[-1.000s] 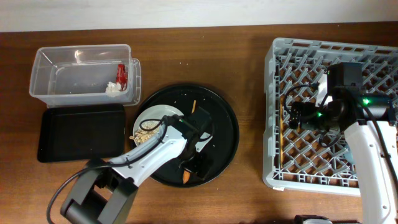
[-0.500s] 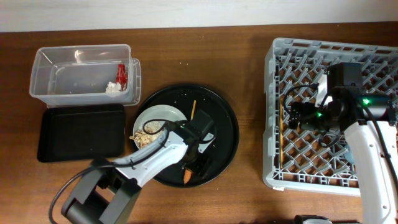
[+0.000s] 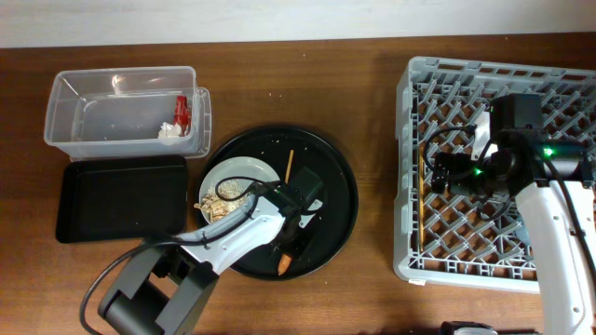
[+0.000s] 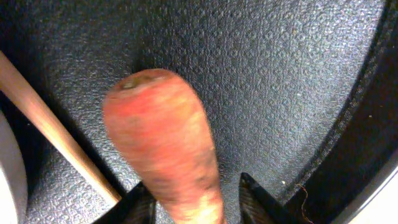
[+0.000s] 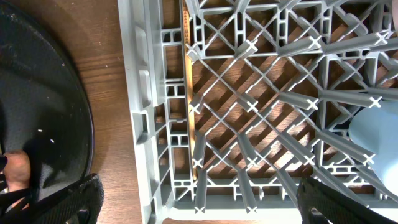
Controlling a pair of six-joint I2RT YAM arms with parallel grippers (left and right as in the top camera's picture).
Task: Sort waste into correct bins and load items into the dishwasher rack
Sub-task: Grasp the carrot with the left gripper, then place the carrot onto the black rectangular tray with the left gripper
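We find the small orange carrot-like stick [image 4: 165,143] lying on the large round black tray [image 4: 286,68], its long axis running straight out between the fingers of the left hand [image 4: 198,202], which stands narrowly parted, seemingly unclamped.

Table [image 3: 372,93]: tub [image 3: 121,74], flat tray [image 3: 121,195], round tray [image 3: 340,200], rack [image 3: 406,167]

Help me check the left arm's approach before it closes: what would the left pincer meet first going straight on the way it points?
The carrot: its near end lies between the fingertips of the left pincer. Beyond it is the round black tray, though depth is unclear.
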